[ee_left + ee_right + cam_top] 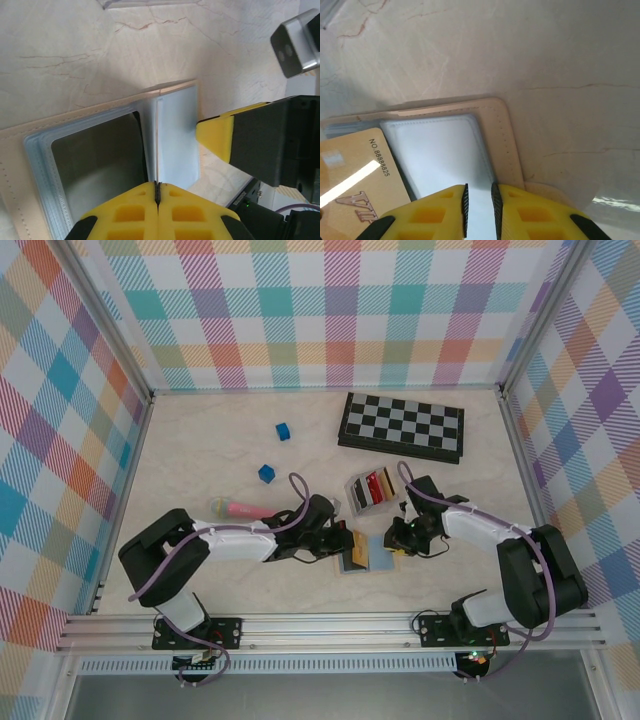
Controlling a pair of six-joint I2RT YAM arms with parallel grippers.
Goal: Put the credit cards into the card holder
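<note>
The card holder (pixel 364 558) lies open and flat on the table (pixel 200 450) between the two grippers, near the front edge. Its tan stitched border frames a dark panel and a pale blue-grey one. The left gripper (pixel 157 186) is clenched. Something thin, seen edge-on, seems to run straight into the seam between its fingers, so it is likely holding that up; whether it is a leaf of the card holder or a card cannot be told. The right gripper (pixel 479 190) hangs over the pale panel with its fingers almost together and a narrow slit between them; nothing is caught there. A gold card (pixel 355 182) shows at the card holder beside that panel. The other credit cards (pixel 376 486), red, black and pale, stand packed in a clear case (pixel 353 490) just behind it. The cards look light, stiff and slick, so each is best taken squarely by a short edge, or it may skid or twist. The card holder looks soft and floppy, with thin, flimsy leaves. It is best pinned at the border or at a leaf edge while a card slides in.
</note>
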